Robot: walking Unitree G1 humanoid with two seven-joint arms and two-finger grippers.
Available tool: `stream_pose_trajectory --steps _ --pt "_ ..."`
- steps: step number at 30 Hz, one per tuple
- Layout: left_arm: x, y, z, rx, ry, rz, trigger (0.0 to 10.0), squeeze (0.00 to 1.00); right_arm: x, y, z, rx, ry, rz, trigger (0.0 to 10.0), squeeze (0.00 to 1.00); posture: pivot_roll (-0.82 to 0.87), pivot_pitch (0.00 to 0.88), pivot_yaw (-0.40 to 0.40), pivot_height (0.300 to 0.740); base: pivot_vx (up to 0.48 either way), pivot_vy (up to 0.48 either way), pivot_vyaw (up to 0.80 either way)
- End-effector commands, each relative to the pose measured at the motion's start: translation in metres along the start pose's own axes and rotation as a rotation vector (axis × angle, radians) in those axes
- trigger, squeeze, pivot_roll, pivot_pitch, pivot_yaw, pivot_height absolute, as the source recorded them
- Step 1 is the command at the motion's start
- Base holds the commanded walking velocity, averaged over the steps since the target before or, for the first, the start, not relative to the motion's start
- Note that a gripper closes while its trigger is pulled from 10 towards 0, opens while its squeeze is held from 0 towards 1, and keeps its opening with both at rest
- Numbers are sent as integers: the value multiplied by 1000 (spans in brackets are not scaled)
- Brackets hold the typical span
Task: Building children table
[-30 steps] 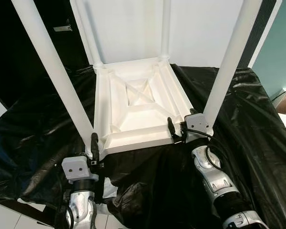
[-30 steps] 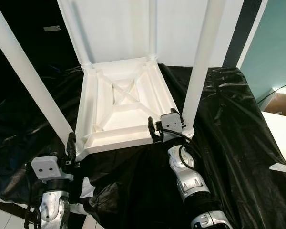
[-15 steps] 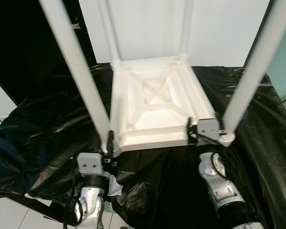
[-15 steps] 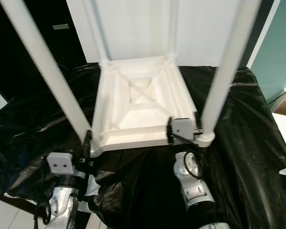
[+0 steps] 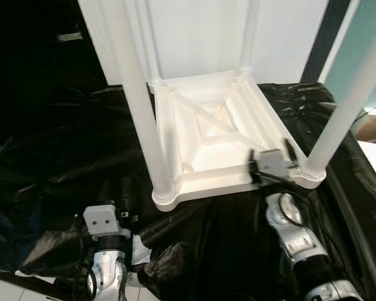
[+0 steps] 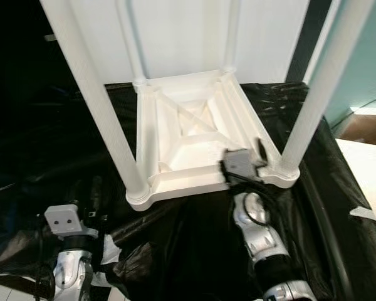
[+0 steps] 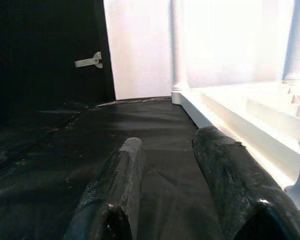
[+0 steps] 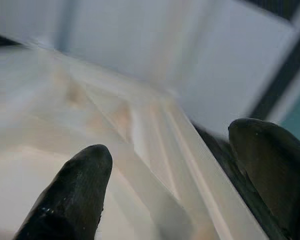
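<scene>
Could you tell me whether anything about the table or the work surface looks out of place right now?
Nothing looks damaged. The white table lies upside down on the crumpled black sheet, all four legs pointing up, which suits assembly. The right gripper is open over its near rim; the left gripper sits open on the sheet beside it.

Left arm: low, bent upward.
Left gripper [image 7: 165,150]: fingers parted, holding nothing, pointing forward.
Right arm: reaching forward and up, wrist raised.
Right gripper [image 8: 175,165]: fingers spread wide apart, gripping nothing.
</scene>
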State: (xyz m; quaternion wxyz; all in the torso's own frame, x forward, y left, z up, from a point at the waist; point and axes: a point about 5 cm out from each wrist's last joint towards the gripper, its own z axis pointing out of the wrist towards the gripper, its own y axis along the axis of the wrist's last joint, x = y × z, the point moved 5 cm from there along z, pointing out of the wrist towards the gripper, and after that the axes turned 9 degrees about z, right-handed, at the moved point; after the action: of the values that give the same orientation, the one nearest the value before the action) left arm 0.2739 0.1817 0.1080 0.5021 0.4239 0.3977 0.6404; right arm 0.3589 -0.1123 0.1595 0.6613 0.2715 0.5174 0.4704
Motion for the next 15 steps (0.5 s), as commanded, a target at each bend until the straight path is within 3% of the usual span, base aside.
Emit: stream_pose_trajectory --steps 1,8,9,11,15 --pt "3 -2 -3 10 16 4 10000 0 6 10 2 -37 34 -9 10000 0 25 0 45 740 0 0 0" --pt "15 8 -21 3 11 -7 10000 0 20 18 1 -34 166 22 10000 0 30 0 42 740 0 0 0" --pt "19 14 -33 7 -7 -3 10000 0 17 18 -2 -33 181 10 10000 0 42 0 34 740 0 0 0" --pt "21 17 -40 11 -21 -1 10000 0 15 18 -4 -33 192 -2 10000 0 44 0 33 740 0 0 0" --pt "19 21 -47 13 -48 -1 10000 0 12 16 -7 -30 198 -14 10000 0 51 0 25 740 0 0 0"
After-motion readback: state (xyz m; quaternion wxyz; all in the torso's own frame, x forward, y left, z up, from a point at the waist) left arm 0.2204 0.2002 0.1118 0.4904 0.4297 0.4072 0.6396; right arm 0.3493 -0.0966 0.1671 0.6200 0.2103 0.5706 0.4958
